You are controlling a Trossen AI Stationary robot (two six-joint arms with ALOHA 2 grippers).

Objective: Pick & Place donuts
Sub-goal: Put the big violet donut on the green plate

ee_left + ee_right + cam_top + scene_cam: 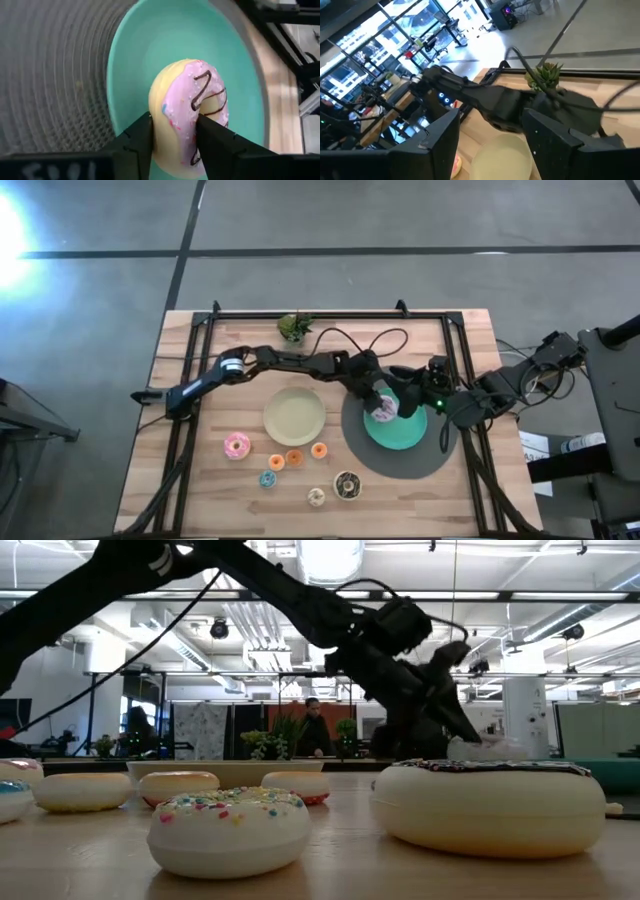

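Observation:
A pink-iced donut with chocolate drizzle [187, 107] sits between the fingers of my left gripper [172, 142], over the teal plate [145, 45]. In the high view, my left gripper [378, 402] reaches across the table to that plate [405, 435]. My right gripper [492, 145] is open, raised beside the plate's far right side [410, 380], and touches nothing. Several donuts lie flat on the wood near the front edge: pink [237, 445], chocolate [347, 484], cream [316, 497], blue [268, 478] and small orange ones [294, 457]. My left gripper pinches the pink donut across its ring, one finger [137, 140] on the pale outer side and the other finger [215, 142] in the hole. The donut lies roughly flat in the hold, over the teal plate. Whether it touches the plate I cannot tell.
The teal plate rests on a round dark grey mat [365, 450]. A beige plate [294, 416] lies at mid-table, just left of the mat. A small potted plant [294, 328] stands at the far edge. Black frame rails [190, 380] run along the table's sides.

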